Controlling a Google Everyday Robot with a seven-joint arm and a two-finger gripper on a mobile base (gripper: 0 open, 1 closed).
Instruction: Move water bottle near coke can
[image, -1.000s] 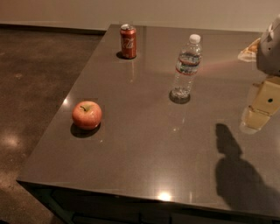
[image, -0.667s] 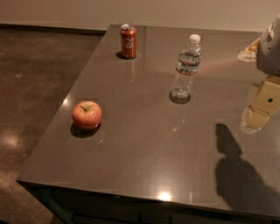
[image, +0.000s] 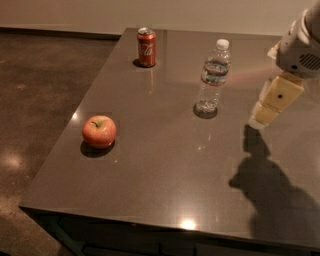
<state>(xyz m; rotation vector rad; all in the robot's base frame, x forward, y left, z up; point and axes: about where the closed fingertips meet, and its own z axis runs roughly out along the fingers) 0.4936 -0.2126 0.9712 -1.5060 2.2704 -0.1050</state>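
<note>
The water bottle (image: 214, 76) stands upright on the dark table (image: 165, 165), right of centre, clear with a white cap and a blue-and-red label. The coke can (image: 146, 47) stands upright near the table's far left edge, well apart from the bottle. My gripper (image: 270, 105) hangs over the right side of the table, to the right of the bottle and a little nearer the camera. It touches nothing and holds nothing. Its shadow falls on the table below it.
A red-yellow apple (image: 99, 131) sits near the table's left edge, closer to the camera. The table's left edge drops to a dark polished floor (image: 40, 100). A pale wall runs behind the table.
My gripper has moved a little left, closer to the water bottle. The bottle, can and apple have not moved.
</note>
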